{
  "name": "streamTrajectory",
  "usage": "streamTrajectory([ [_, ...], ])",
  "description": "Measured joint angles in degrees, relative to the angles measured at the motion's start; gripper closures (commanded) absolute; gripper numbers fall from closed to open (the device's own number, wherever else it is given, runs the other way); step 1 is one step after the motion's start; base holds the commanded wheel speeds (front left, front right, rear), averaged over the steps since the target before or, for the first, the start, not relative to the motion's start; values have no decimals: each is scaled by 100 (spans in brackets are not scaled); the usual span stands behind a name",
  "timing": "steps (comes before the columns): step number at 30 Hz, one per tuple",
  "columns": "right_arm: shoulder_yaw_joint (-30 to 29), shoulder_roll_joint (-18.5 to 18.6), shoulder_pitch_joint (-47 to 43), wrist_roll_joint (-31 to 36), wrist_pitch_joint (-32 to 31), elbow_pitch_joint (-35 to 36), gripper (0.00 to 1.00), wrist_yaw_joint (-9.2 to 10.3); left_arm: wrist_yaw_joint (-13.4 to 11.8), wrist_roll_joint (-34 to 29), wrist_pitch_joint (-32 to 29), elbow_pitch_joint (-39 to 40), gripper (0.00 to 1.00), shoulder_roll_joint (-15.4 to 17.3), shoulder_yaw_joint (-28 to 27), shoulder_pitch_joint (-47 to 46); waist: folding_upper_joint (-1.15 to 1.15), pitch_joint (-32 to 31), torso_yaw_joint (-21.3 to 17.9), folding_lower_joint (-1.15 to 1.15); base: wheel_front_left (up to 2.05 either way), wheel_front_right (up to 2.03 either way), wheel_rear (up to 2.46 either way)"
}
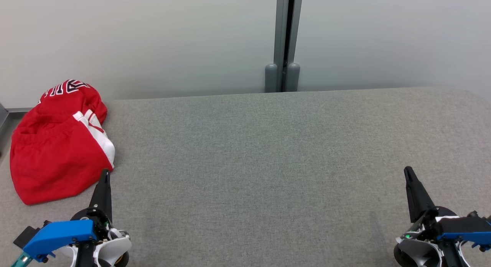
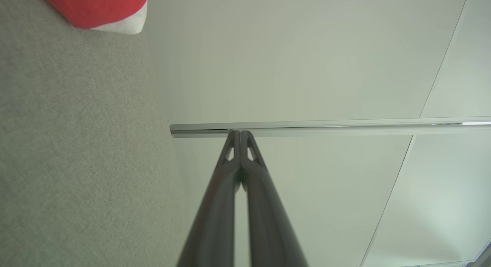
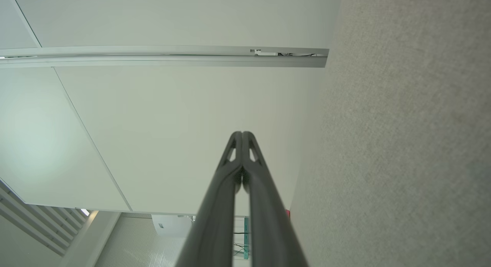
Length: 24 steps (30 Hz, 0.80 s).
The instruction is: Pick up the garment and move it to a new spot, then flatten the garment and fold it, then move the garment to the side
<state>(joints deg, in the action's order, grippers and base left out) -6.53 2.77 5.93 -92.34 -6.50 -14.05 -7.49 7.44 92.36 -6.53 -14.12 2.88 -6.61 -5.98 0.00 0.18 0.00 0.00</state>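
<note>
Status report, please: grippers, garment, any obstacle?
Left gripper: jaws shut, empty, tip near red garment. Right gripper: jaws shut, empty. Garment crumpled at grey surface's left end. No obstacle seen.

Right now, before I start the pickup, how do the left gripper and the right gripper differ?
The left gripper has its tip close beside the white-trimmed edge of the red garment; the right gripper is far across from it, over bare grey table. In the head view the left gripper points almost straight up, while the right gripper leans toward the left. Both are shut and hold nothing.
</note>
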Motion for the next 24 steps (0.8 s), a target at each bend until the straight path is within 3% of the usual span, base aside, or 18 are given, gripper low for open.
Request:
streamTrajectory([
  [5,0,0,0,0,0,0,100,0,0,0,0,0,100,0,0,0,0,0,0,0,0,0,0],
  [6,1,-2,-4,0,1,-8,0,0,0,-1,1,-11,0,-1,0,4,0,0,0,0,0,0,0],
  [12,41,-46,-196,1,29,-275,0,11,-1,-4,32,-268,0,-52,21,338,0,1,0,2,0,0,0],
  [24,187,-49,-286,407,361,-178,0,11,-1,-356,368,-34,0,-62,253,454,0,2,-2,2,0,0,0],
])
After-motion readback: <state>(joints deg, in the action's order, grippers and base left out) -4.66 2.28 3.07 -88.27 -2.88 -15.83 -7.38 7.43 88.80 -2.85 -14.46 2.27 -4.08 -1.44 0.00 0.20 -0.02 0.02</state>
